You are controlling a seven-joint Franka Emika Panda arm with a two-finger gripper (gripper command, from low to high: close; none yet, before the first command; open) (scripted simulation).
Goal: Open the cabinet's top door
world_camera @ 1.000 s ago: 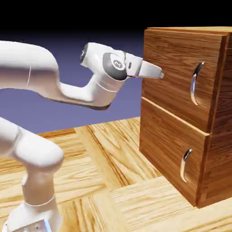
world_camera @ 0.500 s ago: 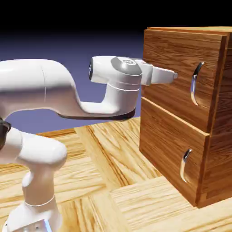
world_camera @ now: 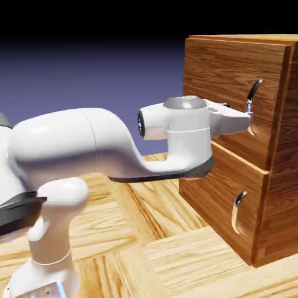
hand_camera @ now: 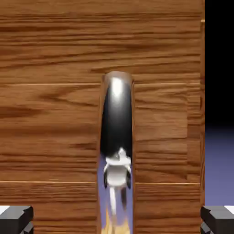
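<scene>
The fingers (hand_camera: 117, 219) stand wide apart, gripping nothing. Straight ahead, centred between them, the top door's (world_camera: 227, 81) silver handle (hand_camera: 117, 123) runs upright, with the cabinet (world_camera: 279, 192) filling the hand view behind it.

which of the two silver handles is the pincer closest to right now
The upper handle, on the top door; the open pincer is right at it, the lower handle well below.

A wooden table (world_camera: 145, 233) of pale, diagonally laid planks carries the cabinet (world_camera: 233, 192), a reddish-brown wood-grain box standing upright at the exterior view's right, and the white robot arm's base (world_camera: 43, 279), planted at the lower left, well apart from the cabinet
</scene>
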